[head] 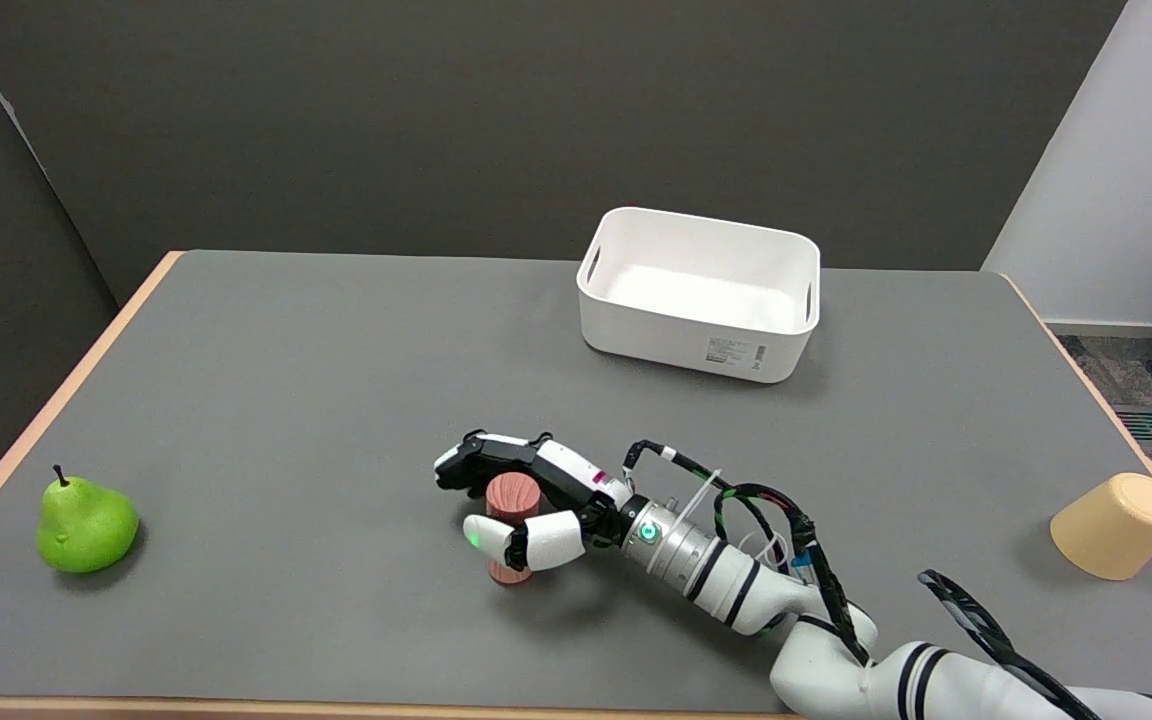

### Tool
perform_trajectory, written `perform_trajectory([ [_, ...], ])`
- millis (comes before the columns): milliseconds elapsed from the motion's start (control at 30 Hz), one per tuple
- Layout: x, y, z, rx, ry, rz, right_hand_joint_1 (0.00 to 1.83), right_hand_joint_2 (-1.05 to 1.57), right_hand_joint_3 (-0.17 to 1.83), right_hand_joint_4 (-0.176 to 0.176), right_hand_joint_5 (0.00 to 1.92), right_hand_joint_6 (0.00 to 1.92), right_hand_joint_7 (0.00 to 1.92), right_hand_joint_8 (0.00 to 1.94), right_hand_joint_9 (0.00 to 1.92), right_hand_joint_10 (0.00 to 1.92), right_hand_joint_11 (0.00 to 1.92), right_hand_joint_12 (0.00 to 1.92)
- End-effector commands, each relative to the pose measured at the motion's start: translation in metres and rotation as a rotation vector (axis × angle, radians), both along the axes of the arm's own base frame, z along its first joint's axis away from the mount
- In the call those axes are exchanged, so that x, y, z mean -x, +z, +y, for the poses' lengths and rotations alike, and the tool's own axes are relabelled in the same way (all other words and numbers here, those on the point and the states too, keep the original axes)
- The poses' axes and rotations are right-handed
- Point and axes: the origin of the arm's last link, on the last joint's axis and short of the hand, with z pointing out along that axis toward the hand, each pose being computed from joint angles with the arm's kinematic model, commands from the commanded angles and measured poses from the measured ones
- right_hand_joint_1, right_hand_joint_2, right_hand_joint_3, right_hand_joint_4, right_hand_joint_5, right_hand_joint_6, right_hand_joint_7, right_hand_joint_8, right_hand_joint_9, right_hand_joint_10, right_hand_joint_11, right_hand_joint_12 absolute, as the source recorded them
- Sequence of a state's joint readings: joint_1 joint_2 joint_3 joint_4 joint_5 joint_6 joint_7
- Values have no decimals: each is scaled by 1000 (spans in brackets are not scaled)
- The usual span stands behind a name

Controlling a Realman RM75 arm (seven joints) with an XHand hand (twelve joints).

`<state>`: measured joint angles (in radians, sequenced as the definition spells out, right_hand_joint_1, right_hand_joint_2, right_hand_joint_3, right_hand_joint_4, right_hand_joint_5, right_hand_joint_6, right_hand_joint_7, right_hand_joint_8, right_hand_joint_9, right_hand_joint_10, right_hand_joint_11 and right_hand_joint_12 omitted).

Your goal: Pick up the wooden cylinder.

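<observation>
My right hand [526,500] wraps the wooden cylinder [512,527], a short reddish-brown peg standing upright at the near middle of the grey table [316,400], fingers curled behind it and thumb across its front. A glossy green pear [84,524] sits far left, a white plastic bin [701,293] behind, and a tipped cream cup [1116,525] far right.

Right arm [836,640]: white shell, black joint bands, silver wrist with green LED, black cables zip-tied alongside; hand [526,495] black-and-white.
</observation>
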<state>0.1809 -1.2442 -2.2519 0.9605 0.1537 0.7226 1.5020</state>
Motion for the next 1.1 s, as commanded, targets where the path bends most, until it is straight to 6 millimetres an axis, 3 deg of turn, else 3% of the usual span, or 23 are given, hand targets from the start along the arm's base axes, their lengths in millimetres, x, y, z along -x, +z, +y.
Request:
perform_trajectory([
  [33,4,1,2,25,-25,-15,903,731,900,-144,376,921,564,650,422,928,458,1538],
  [233,9,3,3,54,-50,-14,926,773,862,-157,453,1134,665,873,564,1135,606,1672],
  [300,10,3,3,59,-54,-15,1006,1144,390,-162,605,1613,779,992,696,1204,683,1740],
  [367,10,3,3,62,-50,-7,1168,1163,207,-144,569,1630,877,1169,747,1290,663,1737],
  [500,11,4,2,75,-50,-4,1195,1072,365,-162,580,1642,908,1202,784,1367,834,1918],
  [633,11,4,1,91,-41,17,1210,983,525,-173,601,1590,942,1264,853,1434,748,1921],
  [667,12,3,1,97,-41,20,1202,972,549,-167,607,1581,942,1301,864,1459,751,1921],
  [700,12,3,1,102,-41,20,1041,924,684,-18,704,1567,911,1633,934,1762,749,1921],
  [733,12,3,0,107,-38,22,954,895,762,70,757,1562,892,1833,983,1921,747,1921],
  [800,12,3,0,113,-32,30,943,880,785,105,764,1566,882,1936,1035,1921,741,1921],
  [867,12,3,0,119,-34,40,945,775,1046,89,791,1693,873,1941,1111,1921,719,1921],
  [933,12,3,-1,119,-37,41,921,791,1082,75,763,1771,875,1941,1138,1921,721,1921],
  [1000,12,3,-1,118,-36,46,925,726,783,15,682,1903,910,1941,1171,1921,746,1921],
  [1100,11,2,-2,118,-33,47,840,908,1022,49,649,1921,924,1941,1199,1921,740,1921],
])
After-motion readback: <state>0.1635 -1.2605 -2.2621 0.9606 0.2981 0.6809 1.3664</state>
